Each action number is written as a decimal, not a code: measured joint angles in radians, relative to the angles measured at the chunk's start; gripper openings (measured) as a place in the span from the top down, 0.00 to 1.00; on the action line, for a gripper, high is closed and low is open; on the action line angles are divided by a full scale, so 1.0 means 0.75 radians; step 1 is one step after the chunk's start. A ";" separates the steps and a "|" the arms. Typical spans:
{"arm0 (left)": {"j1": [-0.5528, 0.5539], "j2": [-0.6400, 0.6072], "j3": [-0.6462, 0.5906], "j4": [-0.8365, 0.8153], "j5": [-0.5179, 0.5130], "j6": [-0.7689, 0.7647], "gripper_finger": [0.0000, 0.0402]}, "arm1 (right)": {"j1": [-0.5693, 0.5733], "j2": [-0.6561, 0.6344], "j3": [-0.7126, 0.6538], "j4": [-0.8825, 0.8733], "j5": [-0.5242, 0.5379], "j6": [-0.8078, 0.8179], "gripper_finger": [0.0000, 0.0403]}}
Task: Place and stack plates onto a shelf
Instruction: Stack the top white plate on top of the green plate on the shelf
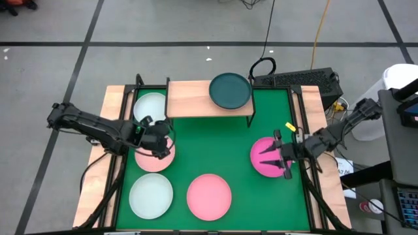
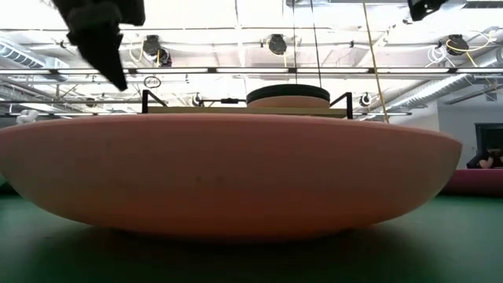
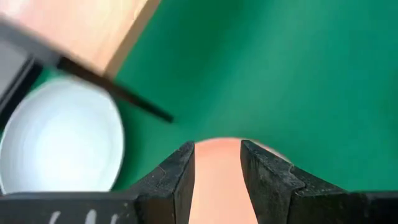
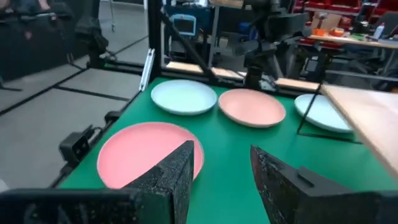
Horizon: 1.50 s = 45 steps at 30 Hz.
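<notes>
Green tabletop (image 1: 215,147), left pincer (image 1: 168,145) spread over salmon plate (image 1: 151,158) at frame left, right pincer (image 1: 264,155) spread above magenta plate (image 1: 261,164) at right.

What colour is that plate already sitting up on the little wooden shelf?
Dark teal. The plate sits at the right end of the shelf; the high view shows it best.

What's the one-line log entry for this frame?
left gripper: open over salmon plate | right gripper: open over magenta plate | shelf: teal plate on it
</notes>
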 joint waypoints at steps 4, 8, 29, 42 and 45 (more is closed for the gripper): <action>0.006 0.000 -0.082 -0.062 0.011 -0.086 0.66 | 0.065 0.001 -0.022 -0.002 0.034 0.026 0.65; 0.088 0.000 -0.173 -0.082 0.037 -0.134 0.66 | 0.104 0.000 -0.022 0.001 0.035 0.012 0.65; 0.692 0.001 -0.357 0.177 0.119 0.293 0.66 | 0.110 0.000 -0.022 -0.001 0.035 -0.007 0.65; 0.786 0.154 -0.446 0.288 0.211 0.308 0.66 | 0.109 0.001 -0.022 -0.014 0.033 -0.008 0.65; 0.800 0.168 -0.472 0.336 0.203 0.326 0.66 | 0.109 0.002 -0.022 -0.014 0.033 -0.008 0.65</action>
